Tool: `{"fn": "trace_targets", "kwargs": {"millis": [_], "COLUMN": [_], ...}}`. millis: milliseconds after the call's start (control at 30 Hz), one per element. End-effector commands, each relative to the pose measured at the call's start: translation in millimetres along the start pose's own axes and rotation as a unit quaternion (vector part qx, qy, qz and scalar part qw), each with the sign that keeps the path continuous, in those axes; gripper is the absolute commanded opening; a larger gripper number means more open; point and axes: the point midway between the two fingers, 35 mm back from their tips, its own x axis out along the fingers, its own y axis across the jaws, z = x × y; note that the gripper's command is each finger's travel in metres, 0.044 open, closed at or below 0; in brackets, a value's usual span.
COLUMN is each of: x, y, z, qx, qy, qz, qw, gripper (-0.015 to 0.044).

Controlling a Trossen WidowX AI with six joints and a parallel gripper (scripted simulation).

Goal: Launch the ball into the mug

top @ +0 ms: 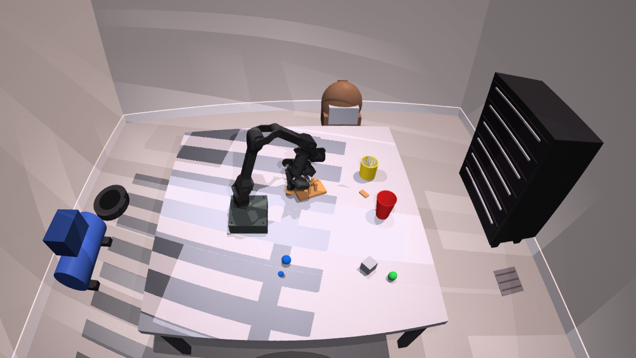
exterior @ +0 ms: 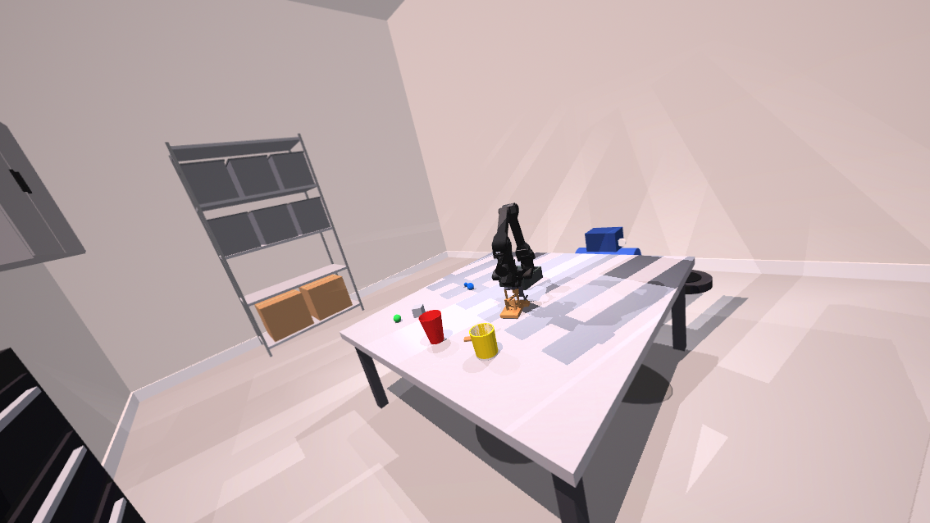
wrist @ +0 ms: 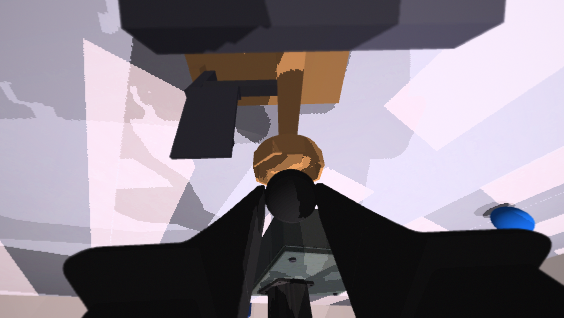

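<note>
My gripper (wrist: 290,190) is shut on a black ball (wrist: 291,196), which sits between the fingertips. In the wrist view the ball overlaps the near rim of the catapult's round orange cup (wrist: 288,156) (top: 289,192); whether it touches the cup I cannot tell. The orange catapult (top: 321,191) (exterior: 511,313) (wrist: 325,80) stands on the table beside the arm's base, its throwing arm running from the cup toward its base. A dark lever (wrist: 206,122) is at its left in the wrist view. The yellow mug (top: 368,170) (exterior: 484,344) stands upright beyond the catapult, open at the top.
A red cup (top: 385,205) (exterior: 433,328) stands near the mug, with a small orange block (top: 363,193) (exterior: 467,338) close by. A grey cube (top: 368,265), a green ball (top: 392,275) and two blue balls (top: 285,259) (top: 280,274) lie farther off on the table (top: 355,311).
</note>
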Motion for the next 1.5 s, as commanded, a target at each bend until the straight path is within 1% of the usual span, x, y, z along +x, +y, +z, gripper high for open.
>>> {"fn": "trace_targets", "kwargs": {"millis": [0,100,167,300,367,467,500,667,1067,1467], "x": [-1,-1,-13,-80,-99,-104,-84,-105,-183,-278], "y": [0,0,0,0,0,0,-1,-1,-4,-13], "z": [0,0,-2,-26,-37,-40,-25,18,126,206], "qx": [0.000,0.000,0.000,-0.001,-0.001,-0.001,-0.004,-0.005,-0.008,-0.011], "qy": [-0.001,-0.001,-0.006,-0.033,-0.041,-0.043,-0.037,-0.111,-0.313,-0.498], "qz": [0.000,0.000,0.000,0.001,0.002,0.002,0.000,0.005,0.011,0.006], "qw": [1.000,1.000,1.000,0.999,0.999,0.999,0.999,0.994,0.950,0.867], "gripper": [0.0157,0.0236,0.0289,0.0394,0.0440,0.0440,0.0440,0.0440,0.0440,0.0440]}}
